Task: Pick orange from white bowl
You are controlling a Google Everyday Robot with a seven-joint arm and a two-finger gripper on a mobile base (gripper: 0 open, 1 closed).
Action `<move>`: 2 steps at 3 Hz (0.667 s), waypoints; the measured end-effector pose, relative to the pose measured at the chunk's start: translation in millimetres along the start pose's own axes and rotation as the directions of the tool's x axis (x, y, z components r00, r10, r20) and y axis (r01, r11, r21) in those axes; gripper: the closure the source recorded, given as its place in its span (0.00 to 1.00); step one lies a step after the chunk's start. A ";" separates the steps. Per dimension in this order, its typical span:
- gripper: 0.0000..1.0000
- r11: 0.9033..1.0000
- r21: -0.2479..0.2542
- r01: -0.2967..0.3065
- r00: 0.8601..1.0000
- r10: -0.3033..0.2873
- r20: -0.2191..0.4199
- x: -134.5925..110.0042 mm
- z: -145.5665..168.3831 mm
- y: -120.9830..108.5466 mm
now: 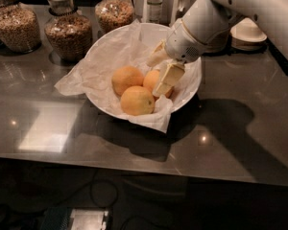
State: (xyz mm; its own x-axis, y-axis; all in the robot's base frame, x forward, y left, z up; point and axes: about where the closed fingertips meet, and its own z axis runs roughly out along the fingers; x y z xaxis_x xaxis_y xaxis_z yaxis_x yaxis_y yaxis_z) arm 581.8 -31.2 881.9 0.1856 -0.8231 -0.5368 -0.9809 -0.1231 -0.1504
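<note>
counter (240, 143): a grey glossy top is carrying everything in view.
arm (206, 23): a white arm is reaching in from the upper right and angling down over the right side of the bowl.
white bowl (110, 47): wide and shallow, it is sitting mid-counter and holding 3 oranges on crumpled paper (77, 80), which is spilling over the left and front rim.
jars (67, 32): 3 glass jars of brown dry goods are standing behind the bowl on the left. The stacked bowls (248, 30) are sitting behind on the right, outside the reach path.
orange (150, 80): the right-hand 1 of the 3 is lying in the bowl, pressed close to the left orange (127, 79) and the front orange (137, 100).
gripper (156, 76): it is hanging low inside the bowl with its fingers spread either side of the orange, gripping nothing.
progress: the approach is still going on, while closing and lifting are remaining.
obstacles: the 2 neighbours are crowding the target, and loose paper near the fingers is risking getting pinched.
</note>
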 end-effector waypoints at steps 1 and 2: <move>0.22 1.000 -0.018 0.002 1.000 -0.002 -0.002 4.4 13.9 -3.3; 0.22 0.999 -0.033 0.003 1.000 -0.004 -0.011 11.2 27.9 -5.3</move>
State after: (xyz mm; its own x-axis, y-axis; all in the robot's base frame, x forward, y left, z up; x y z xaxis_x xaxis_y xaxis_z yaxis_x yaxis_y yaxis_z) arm 590.7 -24.4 853.5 0.1884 -0.8286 -0.5271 -0.9817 -0.1442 -0.1242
